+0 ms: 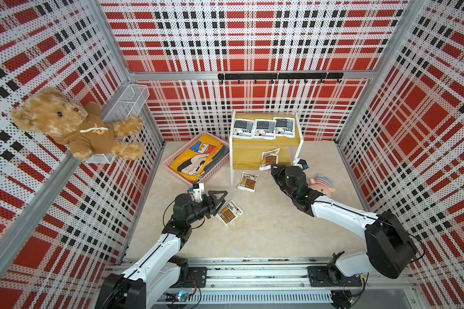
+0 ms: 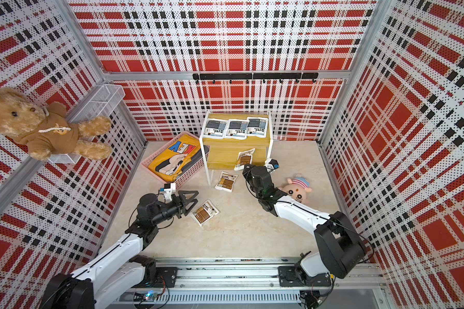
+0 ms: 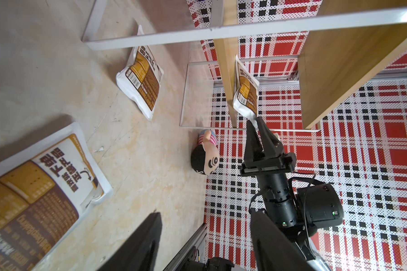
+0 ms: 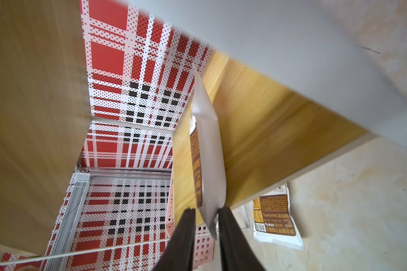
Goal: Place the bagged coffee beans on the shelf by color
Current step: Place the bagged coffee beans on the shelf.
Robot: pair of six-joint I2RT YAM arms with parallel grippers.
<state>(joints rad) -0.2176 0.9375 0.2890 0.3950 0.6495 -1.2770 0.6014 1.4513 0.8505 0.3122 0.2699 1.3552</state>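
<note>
Red plaid walls enclosing beige counter, three grey-blue pouches point(image 1: 264, 128) lying atop shelf point(image 1: 255, 157), right gripper point(image 4: 206, 220) jaws slightly parted around brown pouch point(image 4: 208, 162) leaning on lower tier, "Deep Baking" pouch point(image 4: 276, 220) lying nearby, left gripper point(image 1: 220, 199) jaws spreading beside third brown pouch point(image 1: 229, 212).

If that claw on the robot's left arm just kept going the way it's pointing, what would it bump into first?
Probably the right arm: the left gripper, jaws open, points across the table towards it. Depth is hard to judge; it might pass just below.

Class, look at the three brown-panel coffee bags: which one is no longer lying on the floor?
The brown bag on the shelf's lower board, at the right gripper. The other two brown bags lie flat on the floor.
</note>
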